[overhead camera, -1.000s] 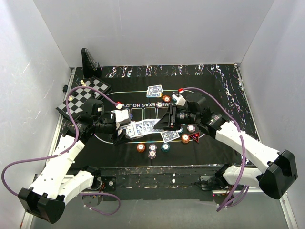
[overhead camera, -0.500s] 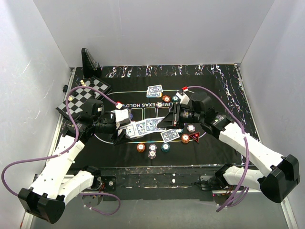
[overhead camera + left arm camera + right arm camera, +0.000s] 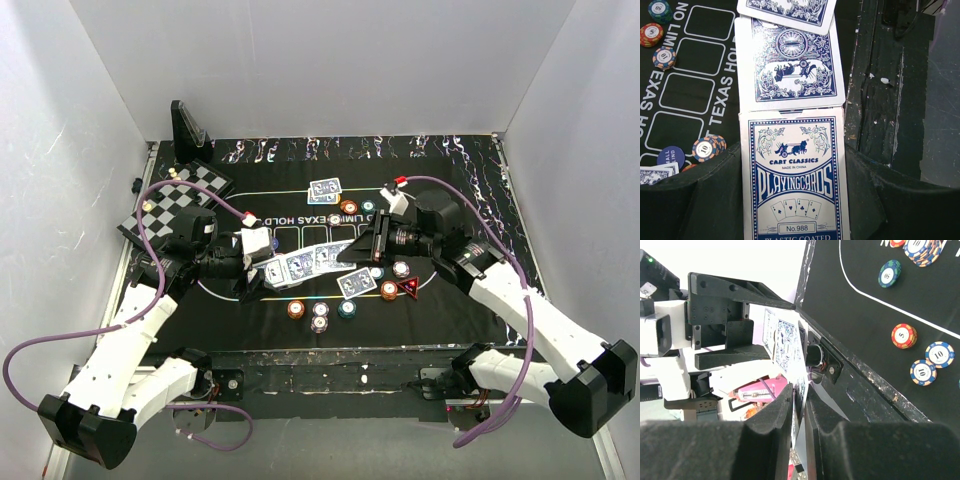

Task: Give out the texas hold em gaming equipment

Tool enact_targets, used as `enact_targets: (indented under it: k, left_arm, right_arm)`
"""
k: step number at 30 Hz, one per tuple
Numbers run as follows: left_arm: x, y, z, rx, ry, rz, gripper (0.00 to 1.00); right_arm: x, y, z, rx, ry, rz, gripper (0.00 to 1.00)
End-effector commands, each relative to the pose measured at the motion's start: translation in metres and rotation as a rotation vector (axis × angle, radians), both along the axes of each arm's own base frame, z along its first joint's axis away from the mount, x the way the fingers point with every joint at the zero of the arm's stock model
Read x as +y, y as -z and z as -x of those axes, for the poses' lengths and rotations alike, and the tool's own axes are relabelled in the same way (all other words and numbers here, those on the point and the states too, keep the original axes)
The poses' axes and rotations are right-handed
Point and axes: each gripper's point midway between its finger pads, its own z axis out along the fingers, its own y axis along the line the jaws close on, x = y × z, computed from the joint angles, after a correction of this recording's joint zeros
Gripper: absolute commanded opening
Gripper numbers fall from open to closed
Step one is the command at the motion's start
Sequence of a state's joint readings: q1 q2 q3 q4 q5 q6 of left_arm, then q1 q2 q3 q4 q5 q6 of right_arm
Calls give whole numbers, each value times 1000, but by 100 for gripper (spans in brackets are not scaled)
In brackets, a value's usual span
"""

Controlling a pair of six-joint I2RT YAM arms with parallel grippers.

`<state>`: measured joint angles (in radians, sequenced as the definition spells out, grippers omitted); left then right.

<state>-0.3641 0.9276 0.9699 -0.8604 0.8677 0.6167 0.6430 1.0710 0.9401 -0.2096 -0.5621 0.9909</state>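
- Two arms meet over the middle of the black mat (image 3: 470, 210). My left gripper (image 3: 257, 276) is clenched on the blue-and-white card pack (image 3: 792, 170), whose printed face fills the left wrist view.
- From the pack, a fan of playing cards (image 3: 305, 264) runs toward 3 o'clock, held off the mat, as far as my right gripper (image 3: 798, 407). Its pads are pinched on the thin edge of the end card.
- More cards lie flat on the mat: a pair of cards (image 3: 325, 189) at 12 o'clock of the fan, and a single card (image 3: 357, 284) at 5 o'clock of it.
- At 6 o'clock of the fan, an orange chip (image 3: 296, 309), white chips (image 3: 320, 316) and a teal chip (image 3: 346, 308) sit in a row.
- The red triangle marker (image 3: 409, 288) lies at 4 o'clock of the fan, just beside a second orange chip (image 3: 389, 290).
- The mat covers nearly the whole table. It has white outlines and lettering, and silvery speckle along its far strip.
- A scuffed black rail (image 3: 330, 365) runs along the near edge.
- A chessboard (image 3: 180, 200) with small pieces lies askew at 10 o'clock, and a black stand (image 3: 188, 130) rises in the far left corner.
- Plain white walls (image 3: 320, 60) close in three sides.
- Purple cables (image 3: 40, 345) loop from both arms.
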Motion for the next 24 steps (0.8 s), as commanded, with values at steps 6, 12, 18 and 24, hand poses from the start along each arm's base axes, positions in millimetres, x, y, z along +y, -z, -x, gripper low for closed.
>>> enact_targets:
  k: [6,12,18,24]
  left_arm:
    - [-2,-14,5,-37,16,32,6]
    - [-1,-15,6,-40,14,29,5]
    - [0,-17,9,-32,19,20,2]
    - [0,-21,8,-36,18,28,1]
  right_arm:
    - [-23,-26,-10,-50,45,-80,6]
    - [-47,-8,-23,-13,110,-57,1]
    - [-67,54,-43,87,160,32,1]
    - [-68,125,-59,185,147,152,1]
